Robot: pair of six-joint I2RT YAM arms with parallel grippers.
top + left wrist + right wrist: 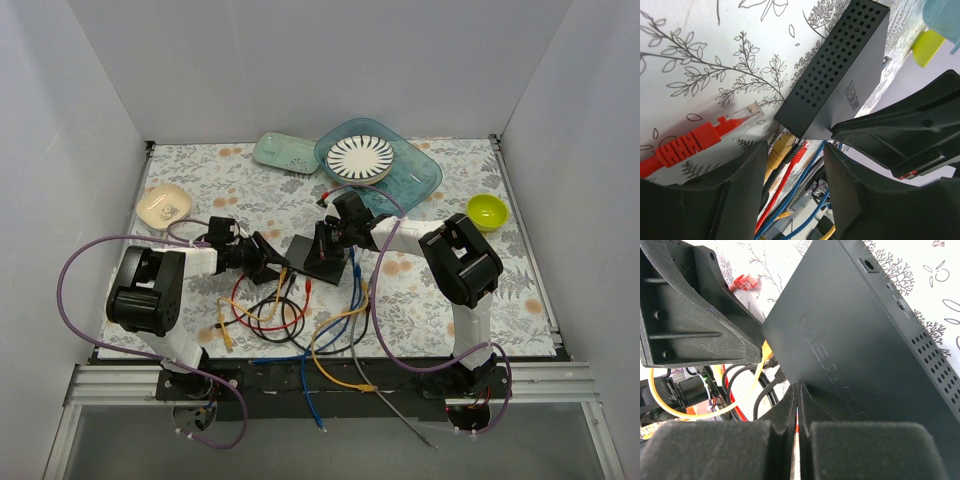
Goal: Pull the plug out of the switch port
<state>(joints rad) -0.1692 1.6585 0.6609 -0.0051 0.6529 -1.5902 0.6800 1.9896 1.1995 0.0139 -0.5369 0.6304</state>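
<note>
Switch (320, 257) seen mid-table. Right gripper (797, 395) fingers together, tips at switch edge, judged to steady it. Left gripper (795, 150) fingers apart, nothing clamped. Red plug (737, 120) seen loose on cloth (700, 60) just beside switch; yellow plug (780, 147) seated in port. Step judged: left gripper closing in on yellow plug, before pull. Next: left gripper to close on yellow plug and pull it out, cables (300, 330) not snagged.

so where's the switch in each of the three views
top external: switch at picture centre, below the striped plate
left wrist: switch upper centre, perforated side showing
right wrist: switch fills centre and right
shared landmark: leaf-print tablecloth
</note>
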